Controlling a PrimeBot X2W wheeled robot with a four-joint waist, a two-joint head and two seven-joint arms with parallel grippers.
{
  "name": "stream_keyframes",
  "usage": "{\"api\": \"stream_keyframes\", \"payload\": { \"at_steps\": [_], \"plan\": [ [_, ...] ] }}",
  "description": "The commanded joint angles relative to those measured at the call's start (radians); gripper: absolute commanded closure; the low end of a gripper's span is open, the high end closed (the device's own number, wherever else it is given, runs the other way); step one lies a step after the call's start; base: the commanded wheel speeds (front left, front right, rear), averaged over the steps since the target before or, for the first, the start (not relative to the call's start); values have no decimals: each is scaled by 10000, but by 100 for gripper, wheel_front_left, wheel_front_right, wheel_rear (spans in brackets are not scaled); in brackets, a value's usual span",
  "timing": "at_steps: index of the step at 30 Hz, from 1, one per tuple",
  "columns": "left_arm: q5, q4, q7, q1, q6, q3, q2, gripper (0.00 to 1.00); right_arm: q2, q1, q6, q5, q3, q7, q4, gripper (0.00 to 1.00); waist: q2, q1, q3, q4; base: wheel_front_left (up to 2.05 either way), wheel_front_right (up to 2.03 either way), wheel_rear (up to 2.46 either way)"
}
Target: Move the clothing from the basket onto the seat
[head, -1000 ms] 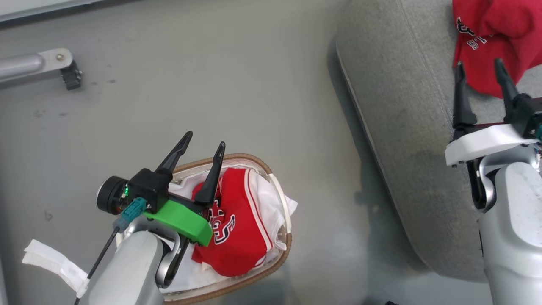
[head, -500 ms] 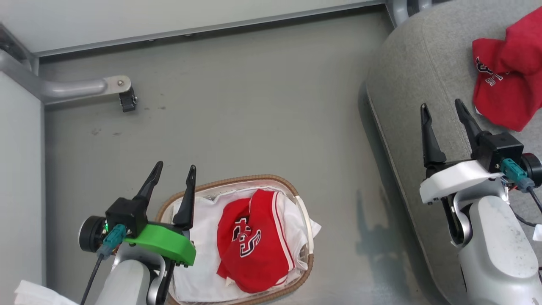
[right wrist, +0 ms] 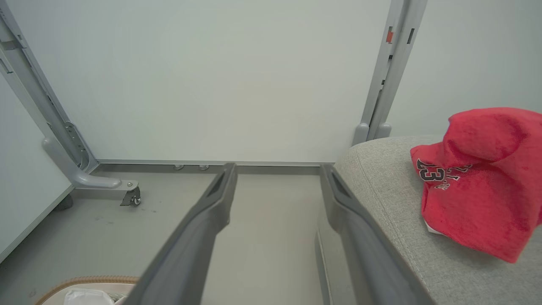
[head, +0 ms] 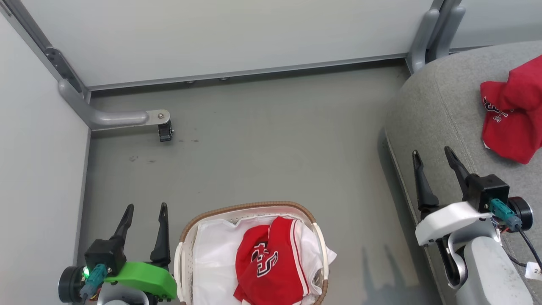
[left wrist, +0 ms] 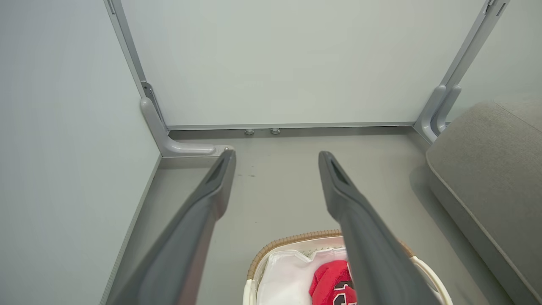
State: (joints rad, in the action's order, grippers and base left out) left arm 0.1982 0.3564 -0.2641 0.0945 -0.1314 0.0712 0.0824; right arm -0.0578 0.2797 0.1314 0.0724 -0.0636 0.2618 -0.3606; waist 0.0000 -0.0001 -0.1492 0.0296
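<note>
The bottom edge of the head view cuts off the near end of the basket (head: 250, 206), its liner (head: 211, 254) and the lower part of the basket garment (head: 271, 262), whose lettering is folded and unreadable. The right edge cuts the sofa garment (head: 512, 118) and the sofa (head: 440, 110). In the left wrist view 1 of the fingers (left wrist: 364, 237) of the left gripper (left wrist: 276, 156) hides part of the basket and its garment. Print under the 23 on the sofa garment is too small to read.

Left hand (head: 147, 206) green-bracketed, right hand (head: 432, 151) white-bracketed; black fingers (head: 161, 241), silver forearms (head: 491, 271).
</note>
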Motion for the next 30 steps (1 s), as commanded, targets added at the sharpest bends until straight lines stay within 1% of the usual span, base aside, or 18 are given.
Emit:
{"api": "stream_keyframes", "payload": {
  "at_steps": [1,7,18,24,30],
  "plan": [
    [-78,-105,-3,-222,14,-164,-26,0,-18,-270,-14,88,-17,48,55,0,0,1,293,-161,0,0,0],
    [-309,-265,-3,-818,14,-497,-194,0,11,-880,-14,258,106,48,-19,0,0,1,708,-151,0,0,0],
    [-397,-319,-3,-1340,14,-456,-299,0,39,-1498,-14,357,147,48,-169,0,0,1,1196,-131,0,0,0],
    [-240,-305,-3,-1224,14,-330,-308,0,43,-1251,-14,311,160,48,-102,0,0,1,1032,-52,0,0,0],
    [-106,-161,-3,-849,14,235,-307,0,51,-973,-14,330,156,48,25,0,0,1,539,124,0,0,0]
  ]
}}
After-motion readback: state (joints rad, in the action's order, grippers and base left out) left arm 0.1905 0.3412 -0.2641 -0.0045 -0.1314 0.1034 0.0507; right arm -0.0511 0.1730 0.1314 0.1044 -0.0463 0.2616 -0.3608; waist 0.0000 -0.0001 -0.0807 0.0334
